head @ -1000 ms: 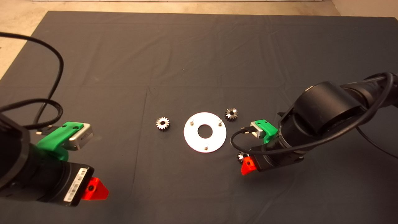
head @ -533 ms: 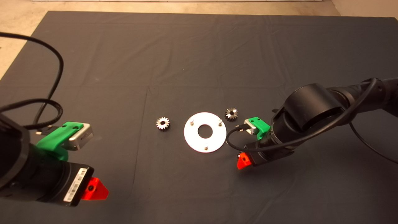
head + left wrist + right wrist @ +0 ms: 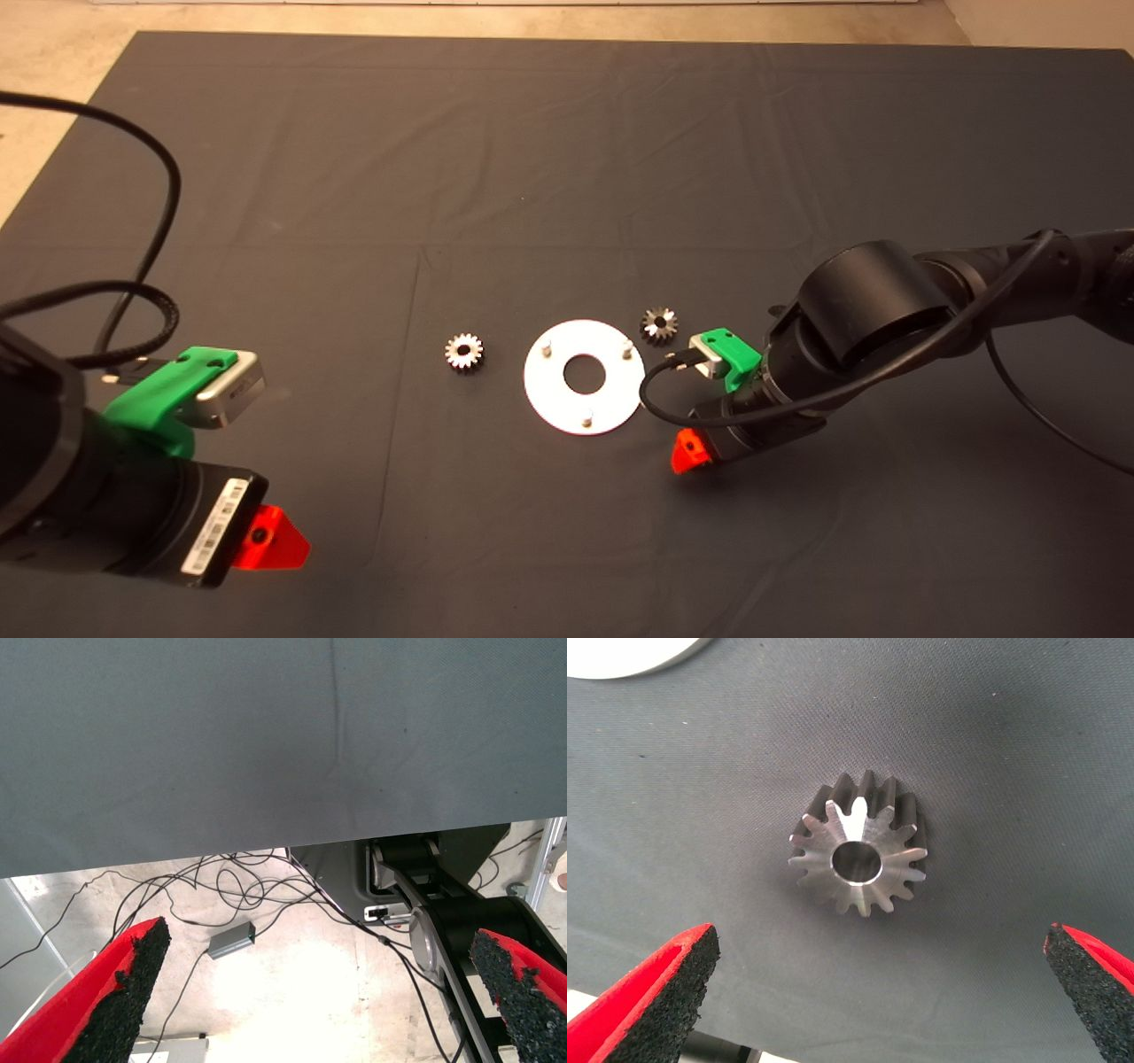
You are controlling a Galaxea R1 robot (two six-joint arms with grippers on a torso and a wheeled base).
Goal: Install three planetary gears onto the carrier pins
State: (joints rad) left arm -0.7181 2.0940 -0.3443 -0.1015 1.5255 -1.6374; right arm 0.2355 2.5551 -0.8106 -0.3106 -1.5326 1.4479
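A white disc (image 3: 551,392) lies mid-mat with three carrier pins (image 3: 547,347) standing on it. One planetary gear (image 3: 463,351) rests left of the disc and another (image 3: 658,324) at its upper right. A third gear (image 3: 858,855) lies flat on the mat in the right wrist view, centred between the wide-apart fingers (image 3: 673,979) of my right gripper (image 3: 881,943), which is open and touches nothing. From above, that right gripper (image 3: 695,450) hovers at the disc's lower right and hides this gear. My left gripper (image 3: 266,539) is parked at the lower left, open and empty.
The dark mat (image 3: 567,177) has creases and ends at a pale floor (image 3: 53,106) at the back and left. The left wrist view looks past the mat's edge (image 3: 266,850) to loose cables (image 3: 239,895) and the robot's base (image 3: 461,921). A cable (image 3: 656,399) loops beside the right wrist.
The right arm has moved left and lowered over the third gear, which showed beside its red finger before and is now covered in the head view. The left arm stayed still.
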